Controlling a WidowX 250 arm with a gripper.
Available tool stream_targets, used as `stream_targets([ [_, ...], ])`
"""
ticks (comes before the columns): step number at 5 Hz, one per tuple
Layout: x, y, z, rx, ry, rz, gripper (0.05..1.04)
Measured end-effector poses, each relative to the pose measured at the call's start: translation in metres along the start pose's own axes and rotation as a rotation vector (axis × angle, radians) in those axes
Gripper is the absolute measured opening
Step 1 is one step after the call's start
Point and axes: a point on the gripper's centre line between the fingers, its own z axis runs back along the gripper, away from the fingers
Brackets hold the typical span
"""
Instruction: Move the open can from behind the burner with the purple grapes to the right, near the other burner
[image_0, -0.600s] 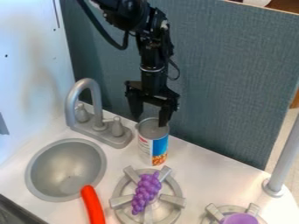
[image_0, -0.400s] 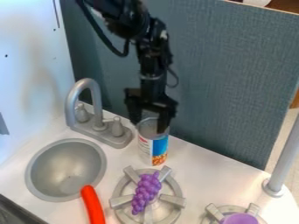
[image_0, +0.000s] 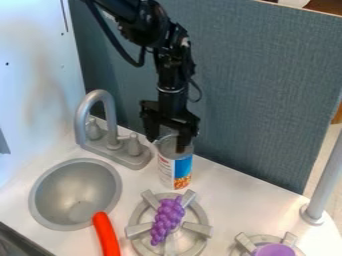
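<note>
Upright can (image_0: 175, 170), axis vertical, gripper (image_0: 167, 144) perhaps touching

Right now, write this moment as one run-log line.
gripper: open, at top of can | can: upright beside faucet | grapes: on burner

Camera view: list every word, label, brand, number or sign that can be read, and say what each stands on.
No text can be quoted as it reads.
Can: a label with reddish marks on white beside a blue area; any wording is too small to read.
Faucet and sink: no lettering I can make out.
</note>
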Motion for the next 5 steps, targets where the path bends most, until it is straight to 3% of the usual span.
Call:
stream_targets([
  [1, 0.009, 0.015, 0.004, 0.033, -0.023, 0.027, 1.002],
  [5, 0.027, 0.021, -0.025, 0.028, 0.037, 0.064, 1.002],
])
